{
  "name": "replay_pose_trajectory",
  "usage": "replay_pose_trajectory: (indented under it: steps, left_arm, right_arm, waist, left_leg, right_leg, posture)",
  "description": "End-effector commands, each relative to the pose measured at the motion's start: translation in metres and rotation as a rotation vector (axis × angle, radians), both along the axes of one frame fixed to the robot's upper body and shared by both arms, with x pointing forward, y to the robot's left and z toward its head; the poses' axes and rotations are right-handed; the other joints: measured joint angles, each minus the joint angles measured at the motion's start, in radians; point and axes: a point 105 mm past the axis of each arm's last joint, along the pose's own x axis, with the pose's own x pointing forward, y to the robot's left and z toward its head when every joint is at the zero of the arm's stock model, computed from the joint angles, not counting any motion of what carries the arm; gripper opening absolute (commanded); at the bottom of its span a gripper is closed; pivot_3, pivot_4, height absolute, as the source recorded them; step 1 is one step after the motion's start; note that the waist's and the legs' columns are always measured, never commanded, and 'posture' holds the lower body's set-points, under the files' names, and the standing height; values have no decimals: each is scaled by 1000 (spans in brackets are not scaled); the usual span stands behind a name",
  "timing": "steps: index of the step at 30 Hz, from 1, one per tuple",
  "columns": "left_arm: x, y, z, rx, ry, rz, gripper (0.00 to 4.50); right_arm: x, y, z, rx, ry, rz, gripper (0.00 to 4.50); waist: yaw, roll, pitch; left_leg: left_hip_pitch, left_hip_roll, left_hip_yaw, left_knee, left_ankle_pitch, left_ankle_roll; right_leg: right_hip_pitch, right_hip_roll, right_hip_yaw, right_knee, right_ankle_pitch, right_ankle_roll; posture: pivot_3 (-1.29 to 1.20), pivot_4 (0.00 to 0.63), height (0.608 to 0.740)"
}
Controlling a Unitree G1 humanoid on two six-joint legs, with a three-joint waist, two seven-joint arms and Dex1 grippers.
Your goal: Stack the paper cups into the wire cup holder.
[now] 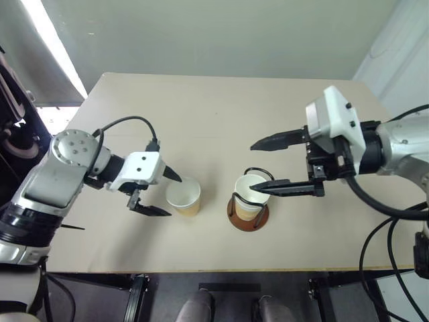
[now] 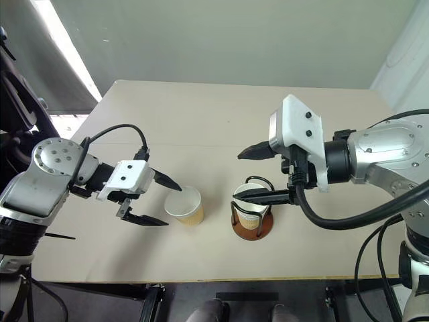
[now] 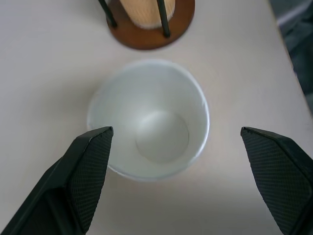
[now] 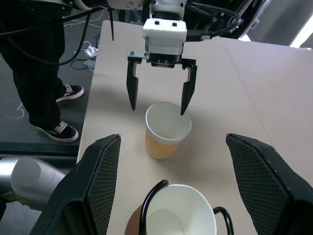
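Observation:
One paper cup (image 1: 184, 196) stands upright and alone on the table, tan outside and white inside. My left gripper (image 1: 175, 196) is open just to its left, with a finger on each side of the rim and neither touching; the left wrist view looks down into the cup (image 3: 151, 122). To the right stands the wire cup holder (image 1: 248, 219) with its reddish-brown base, and a paper cup (image 1: 249, 194) sits inside it. My right gripper (image 1: 253, 168) hovers open above the holder, holding nothing. Its lower finger crosses in front of that cup.
The tan table (image 1: 214, 107) runs bare toward its far edge. Its front edge (image 1: 201, 272) lies close below the cup and the holder. In the right wrist view a person's legs and shoes (image 4: 46, 73) stand on the floor beside the table. Cables hang from both arms.

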Motion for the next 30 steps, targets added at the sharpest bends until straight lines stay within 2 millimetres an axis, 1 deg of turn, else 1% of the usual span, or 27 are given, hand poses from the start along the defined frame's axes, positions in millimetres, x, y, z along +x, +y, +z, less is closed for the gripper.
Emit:
replay_pose_trajectory:
  steps: [1,11,15,19,22,26,30]
  left_arm:
    - [-3,-1,-2,33,-5,-60,4500]
    - [-1,-12,-17,25,-16,-98,4500]
    - [-3,-14,-18,17,-9,-107,4500]
    - [-5,-12,-24,37,-1,-127,4500]
    - [-5,-9,-28,51,-3,-131,3886]
    - [-4,-5,-33,63,6,-132,2451]
    - [-3,-5,-33,55,10,-127,978]
  right_arm:
    - [-3,0,5,13,-55,0,3472]
    - [-3,-7,1,-12,-48,-24,3472]
    - [-3,-10,0,-17,-49,-33,3472]
    - [-3,-10,1,-14,-50,-36,3472]
    - [-2,-11,1,-12,-50,-41,3520]
    - [-1,-12,1,-12,-48,-51,3520]
    - [0,-14,0,-10,-37,-66,3520]
  waist:
    - [0,0,0]
    - [0,0,0]
    - [-1,0,0]
    - [-1,0,0]
    - [-1,0,0]
    - [-1,0,0]
    - [-1,0,0]
  left_leg:
    - [0,0,0,0,0,0]
    - [0,0,0,0,0,0]
    - [0,0,0,0,0,0]
    - [0,0,0,0,0,0]
    - [0,0,0,0,0,0]
    - [0,0,0,0,0,0]
    - [0,0,0,0,0,0]
  right_leg:
    - [0,0,0,0,0,0]
    - [0,0,0,0,0,0]
    - [0,0,0,0,0,0]
    - [0,0,0,0,0,0]
    - [0,0,0,0,0,0]
    - [0,0,0,0,0,0]
    - [0,0,0,0,0,0]
  posture:
    - [0,150,740]
    - [0,150,740]
    - [0,150,740]
    - [0,150,740]
    - [0,150,740]
    - [0,150,740]
    - [0,150,740]
